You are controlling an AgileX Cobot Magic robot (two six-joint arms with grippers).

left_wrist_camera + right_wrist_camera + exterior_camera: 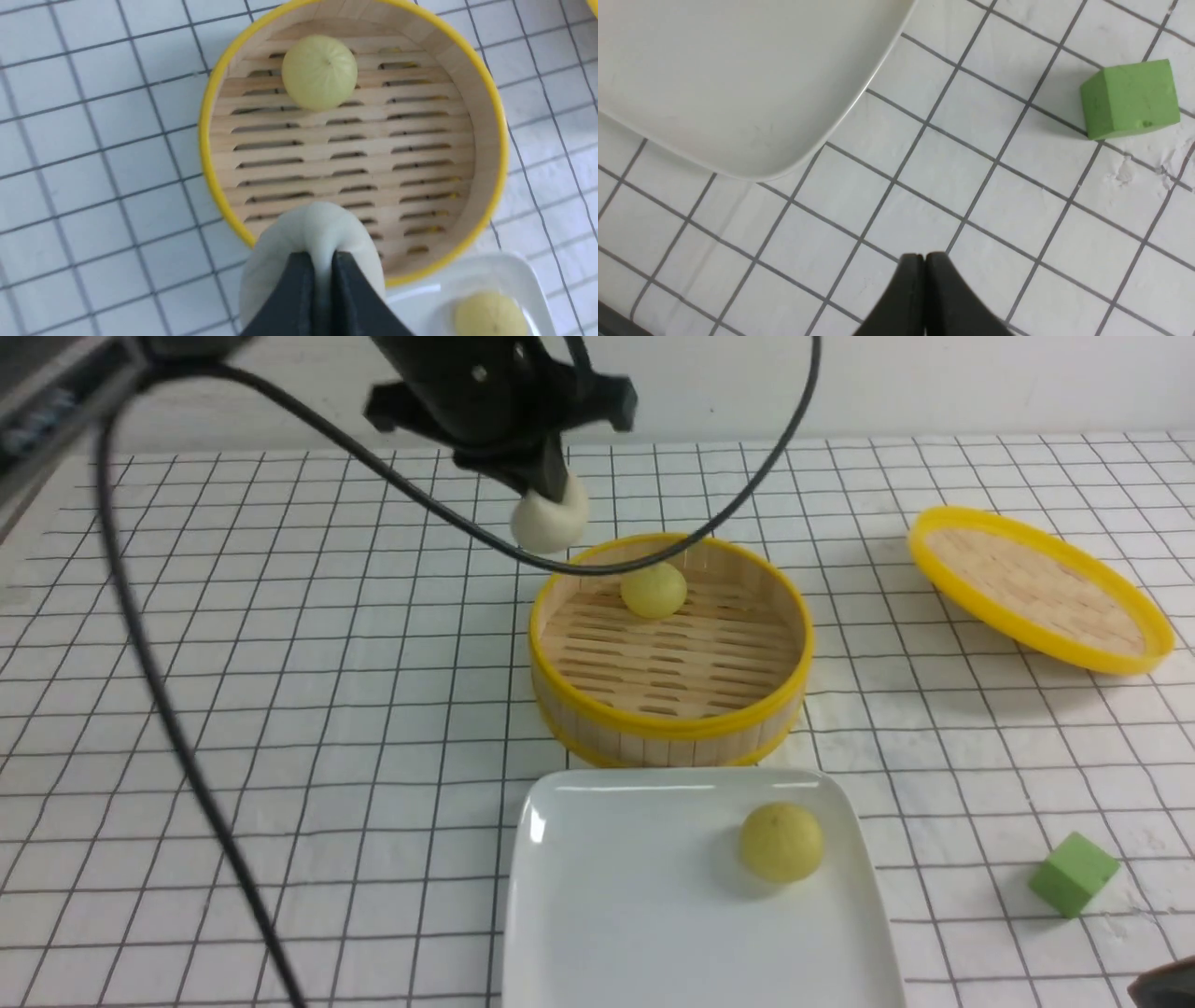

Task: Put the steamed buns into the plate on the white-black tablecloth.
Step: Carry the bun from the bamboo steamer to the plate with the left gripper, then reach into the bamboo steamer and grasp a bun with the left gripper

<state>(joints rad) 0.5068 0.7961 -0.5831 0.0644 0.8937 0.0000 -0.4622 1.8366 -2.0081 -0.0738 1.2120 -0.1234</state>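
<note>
My left gripper [546, 485] is shut on the beige-white steamed bun [551, 518] and holds it in the air above the far left rim of the bamboo steamer [667, 733]. In the left wrist view the fingers pinch this bun [308, 238]. One pale yellow bun [653, 590] sits inside the steamer at its far side and shows in the left wrist view [320, 72]. The other pale yellow bun [781, 842] lies on the white square plate [607, 915], near its right side. The white-black tablecloth [280, 709] lies under all. My right gripper [924, 256] is shut and empty, low over the cloth by the plate's corner [752, 140].
The steamer lid [1036, 588] rests tilted at the far right. A green cube [1074, 875] sits on the cloth right of the plate and shows in the right wrist view [1129, 98]. A black cable [168, 709] hangs across the left side.
</note>
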